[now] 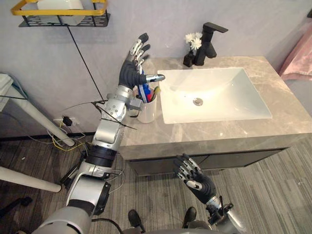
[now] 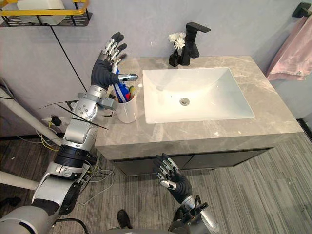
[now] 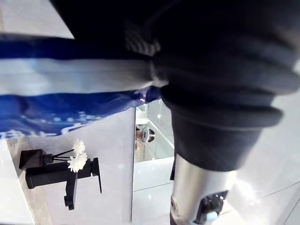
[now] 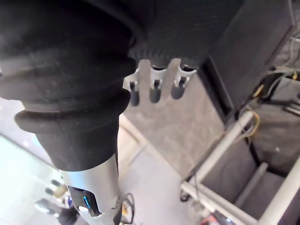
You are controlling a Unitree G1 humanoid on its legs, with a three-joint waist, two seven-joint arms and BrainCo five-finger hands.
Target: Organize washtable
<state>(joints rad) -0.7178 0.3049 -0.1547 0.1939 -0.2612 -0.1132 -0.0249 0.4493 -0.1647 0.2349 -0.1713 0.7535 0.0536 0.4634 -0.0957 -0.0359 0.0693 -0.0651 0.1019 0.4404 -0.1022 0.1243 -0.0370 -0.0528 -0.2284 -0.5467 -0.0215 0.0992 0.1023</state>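
A: Worktop [image 1: 219,130] carries what?
B: One white sink [image 1: 222,100], one black tap [image 1: 207,46], one white cup [image 1: 147,111] of brushes left of the sink, one small flower vase [image 1: 188,60].
A: Holding anything?
B: No. Left robot hand [image 1: 130,73] is spread open over the cup; right robot hand [image 1: 197,180] is relaxed, empty, below the worktop's front.

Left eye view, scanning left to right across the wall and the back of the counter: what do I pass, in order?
Yellow-rimmed wall rack → white cup of toothbrushes → black vase of white flowers → black faucet → pink towel.
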